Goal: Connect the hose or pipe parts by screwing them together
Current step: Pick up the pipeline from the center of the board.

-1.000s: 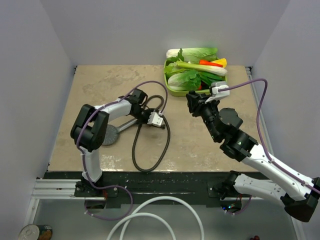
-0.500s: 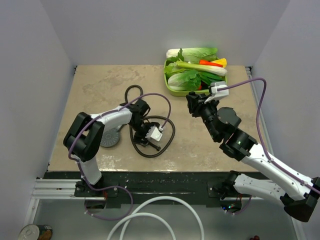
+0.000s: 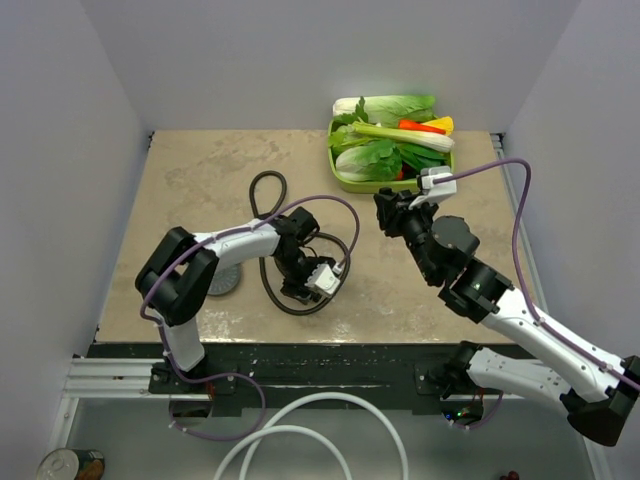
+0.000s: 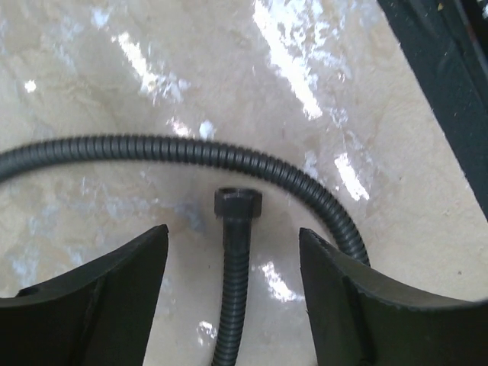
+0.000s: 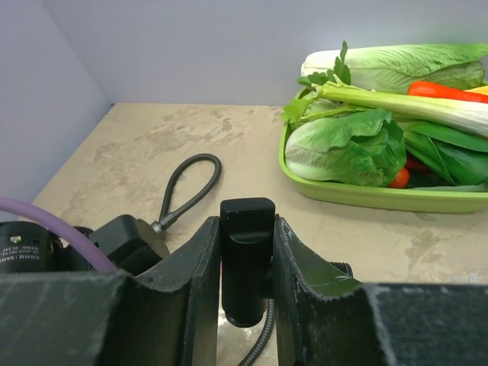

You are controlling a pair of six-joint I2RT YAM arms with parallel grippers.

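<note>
The left arm [image 3: 235, 240] hides most of the shower head [image 3: 224, 282] (just a disc edge shows).

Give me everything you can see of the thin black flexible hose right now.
The long thin black ribbed hose lies loose on the glossy marble-look tabletop, curled in loops. It looks corrugated and matte, either metal or plastic. One end carries a black hex nut, lying flat between the open fingers of the left hand, with gaps on both sides. Another stretch of it curves just beyond that nut.
</note>
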